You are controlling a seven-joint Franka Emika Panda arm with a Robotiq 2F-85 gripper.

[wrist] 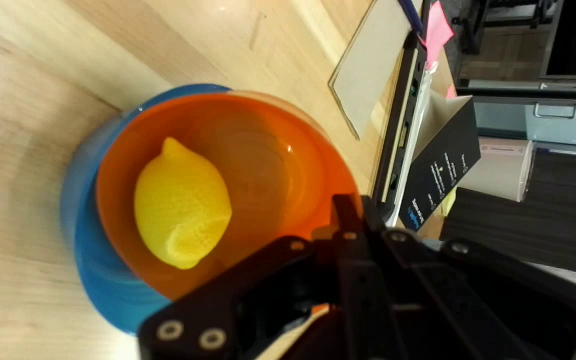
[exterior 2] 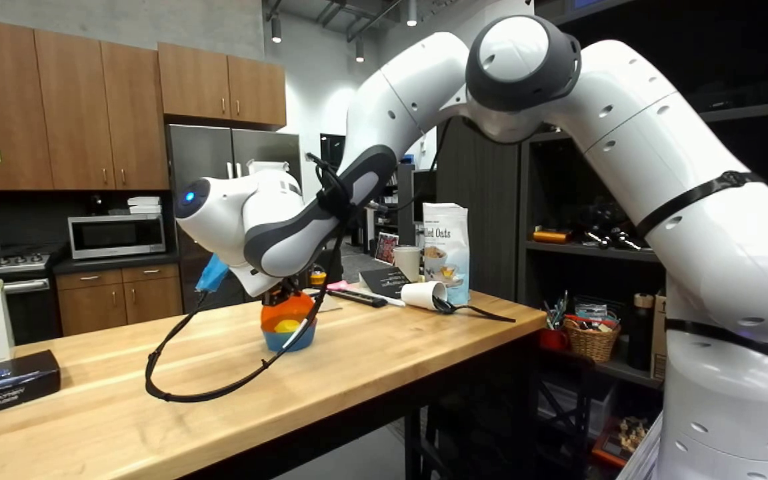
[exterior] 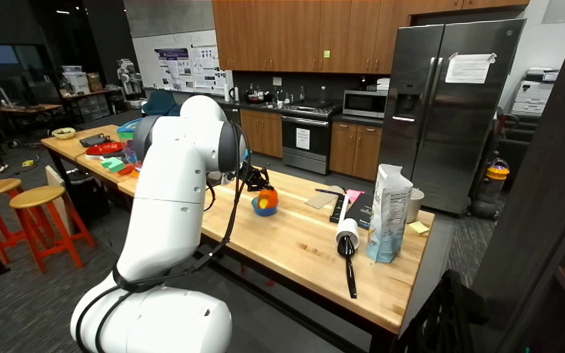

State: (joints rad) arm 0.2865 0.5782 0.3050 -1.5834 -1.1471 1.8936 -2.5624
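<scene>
Blue bowl (wrist: pixel 118 295): upright on the table (exterior 2: pixel 157 413).
Orange bowl (wrist: pixel 263 170): tilted; lower part inside the blue bowl, raised side standing above the blue bowl's rim. Contact with the blue bowl's floor is hidden.
Lemon (wrist: pixel 183 205): inside the orange bowl, against its lower wall, over the blue bowl.
Gripper (wrist: pixel 359 210): above the blue bowl; fingers clamped on the raised rim of the orange bowl, one each side of the wall.
Arm (exterior 2: pixel 511 60): extends over the table, wrist above the blue bowl.
Cable (exterior 2: pixel 191 399): hangs in a loop, crossing in front of the blue bowl in an exterior view.
Sheet (exterior: pixel 322 199): flat, right of the blue bowl in both exterior views.
Bar (exterior: pixel 337 210): black, long, right of the blue bowl, past the sheet.
Cup (exterior: pixel 344 225): white, on its side, well apart from the blue bowl, to its right in both exterior views.
Utensil (exterior: pixel 350 274): black; head at the cup's mouth, handle pointing away from the blue bowl.
Bag (exterior: pixel 388 215): oats, upright, farther from the blue bowl than the cup.
Carton (exterior 2: pixel 7 387): black, well left of the blue bowl in an exterior view.
</scene>
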